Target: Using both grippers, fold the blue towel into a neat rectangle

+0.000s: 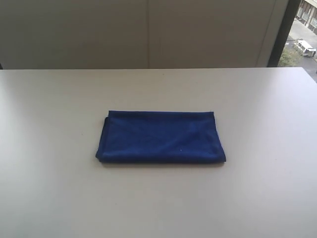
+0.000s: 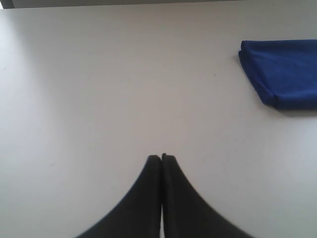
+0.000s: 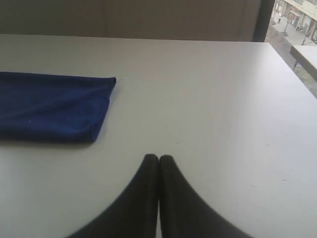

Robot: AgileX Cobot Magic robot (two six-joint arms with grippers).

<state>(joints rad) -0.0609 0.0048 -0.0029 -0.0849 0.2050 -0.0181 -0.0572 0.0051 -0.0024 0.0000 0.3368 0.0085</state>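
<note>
I see the deep royal-blue microfibre towel (image 1: 161, 137) folded into a flat rectangle at the middle of the pale white tabletop (image 1: 54, 193), with open surface past every edge. Only my wrist views show the black left gripper (image 2: 161, 157) and black right gripper (image 3: 158, 157), both pinched closed on nothing and well apart from the cloth.

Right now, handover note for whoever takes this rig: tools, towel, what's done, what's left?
Left tool: shut, empty, over the table, off to the side of the blue towel.
Right tool: shut, empty, also off the cloth.
Towel: flat mid-table, folded into a rectangle, edges fairly even.
Done: the fold looks complete.
Left: probably nothing; maybe check the layered edges line up.
</note>
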